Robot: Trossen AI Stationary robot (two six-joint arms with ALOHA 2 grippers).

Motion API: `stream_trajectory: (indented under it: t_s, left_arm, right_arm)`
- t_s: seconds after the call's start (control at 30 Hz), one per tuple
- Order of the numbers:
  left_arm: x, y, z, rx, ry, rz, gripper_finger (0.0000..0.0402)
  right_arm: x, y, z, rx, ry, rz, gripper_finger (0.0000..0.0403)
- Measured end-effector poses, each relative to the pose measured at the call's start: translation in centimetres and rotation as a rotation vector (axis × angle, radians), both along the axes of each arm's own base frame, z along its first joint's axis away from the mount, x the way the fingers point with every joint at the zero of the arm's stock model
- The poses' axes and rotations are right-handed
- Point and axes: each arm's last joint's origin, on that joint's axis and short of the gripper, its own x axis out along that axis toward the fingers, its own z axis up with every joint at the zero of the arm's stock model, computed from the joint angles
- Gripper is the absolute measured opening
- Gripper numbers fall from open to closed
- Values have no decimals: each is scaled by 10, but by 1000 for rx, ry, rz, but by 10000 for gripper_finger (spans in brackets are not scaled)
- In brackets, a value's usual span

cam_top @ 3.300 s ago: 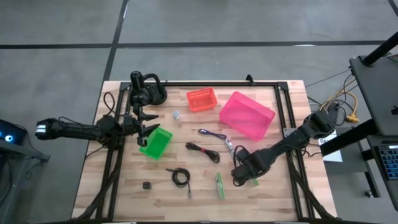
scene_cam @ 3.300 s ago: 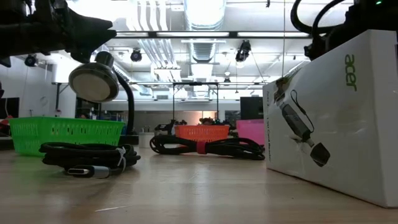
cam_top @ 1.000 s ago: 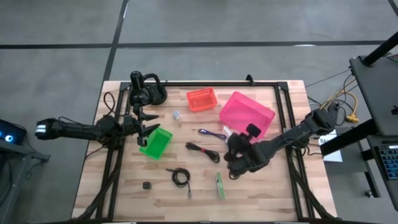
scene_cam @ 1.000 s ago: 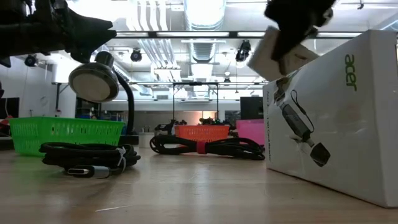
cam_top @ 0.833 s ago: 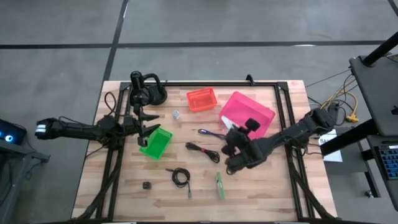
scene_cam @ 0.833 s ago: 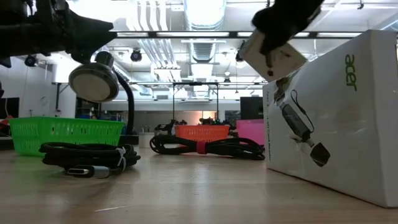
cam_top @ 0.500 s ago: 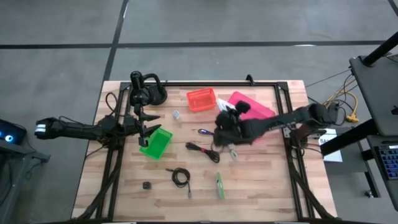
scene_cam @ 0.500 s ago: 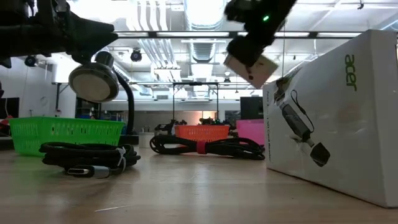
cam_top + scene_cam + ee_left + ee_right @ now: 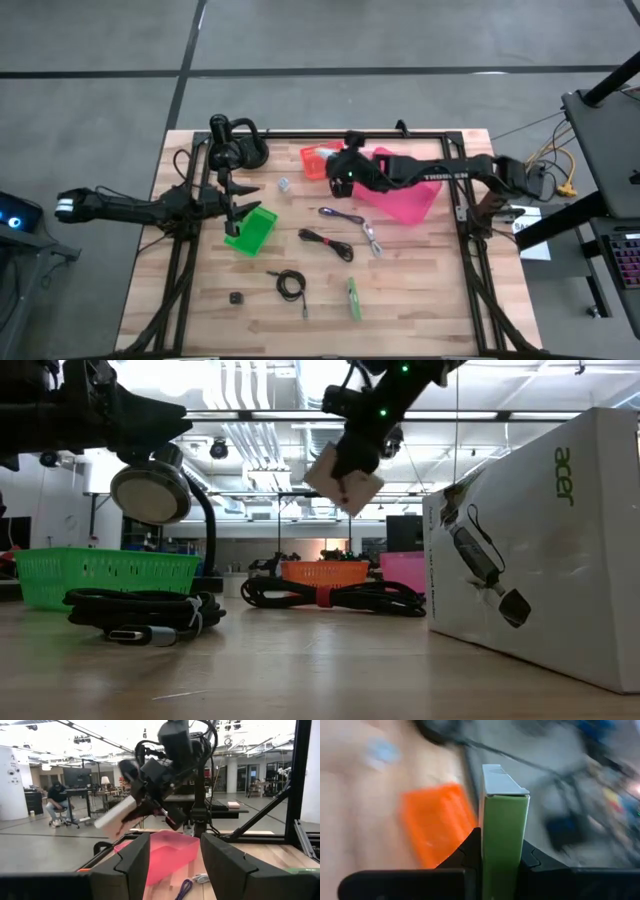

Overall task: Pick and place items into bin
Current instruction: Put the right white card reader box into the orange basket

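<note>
Above the orange bin (image 9: 322, 160): right gripper (image 9: 340, 166) clenched on a slim green packet (image 9: 503, 840). Left gripper (image 9: 238, 203), jaws spread, near green bin (image 9: 251, 231).

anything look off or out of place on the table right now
Nothing is spilled or damaged. The pink bin sits askew to the table edges, and the right pincer holds a slim green packet in the air near the orange bin.

Right hand (image 9: 338, 168) hangs above the orange bin (image 9: 322, 160), pink bin (image 9: 405, 190) just beside
</note>
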Motion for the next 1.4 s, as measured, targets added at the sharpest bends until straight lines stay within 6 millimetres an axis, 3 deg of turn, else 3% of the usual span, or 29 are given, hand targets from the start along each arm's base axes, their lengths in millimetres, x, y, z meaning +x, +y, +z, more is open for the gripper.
stream_trajectory:
  t_s: [0.27,0.5,0.77,0.93,1.4]
  left_arm:
    - [0,0,0,-2,0,0,162]
    - [0,0,0,-2,-1,0,162]
    - [0,0,0,-1,-1,1,162]
    - [0,0,0,-1,-2,1,162]
    - [0,0,0,-1,-1,3,162]
  right_arm:
    - [0,-28,4,-20,33,76,39]
    - [-3,-45,3,111,-9,225,39]
    - [-8,-72,4,177,-83,282,39]
    - [-4,-88,-22,201,-22,240,39]
    - [22,-94,-72,107,77,194,39]
